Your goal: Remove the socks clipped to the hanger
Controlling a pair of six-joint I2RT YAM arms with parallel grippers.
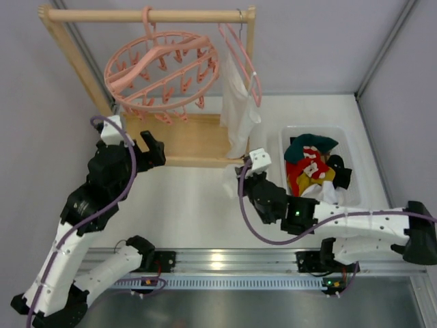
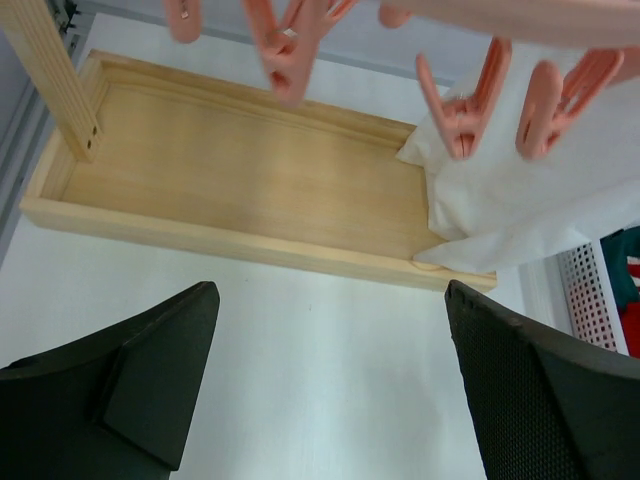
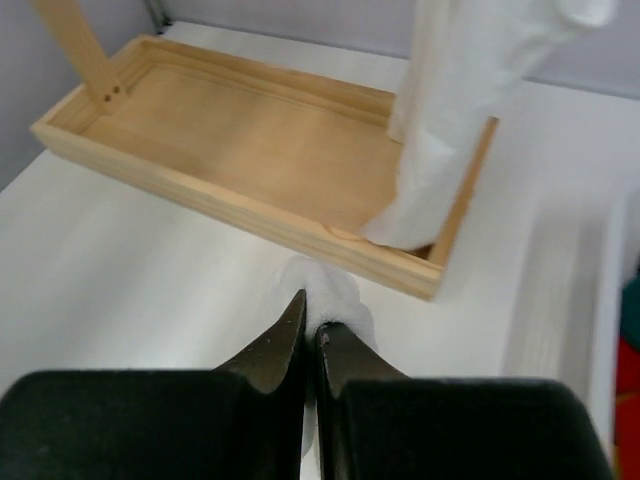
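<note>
At 3 o'clock, socks filled the bin, the hanger looked bare, left pincer gaped, right pincer clenched one white sock.

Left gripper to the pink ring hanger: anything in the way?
Nothing visible. The left gripper is open, and the pink pegs of the hanger dangle at the top of its wrist view with only open air between. The white cloth hangs to the right, clear of that line. No socks show on the pegs.

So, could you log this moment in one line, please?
left gripper: open near hanger | right gripper: shut on white sock | bin: other socks
</note>
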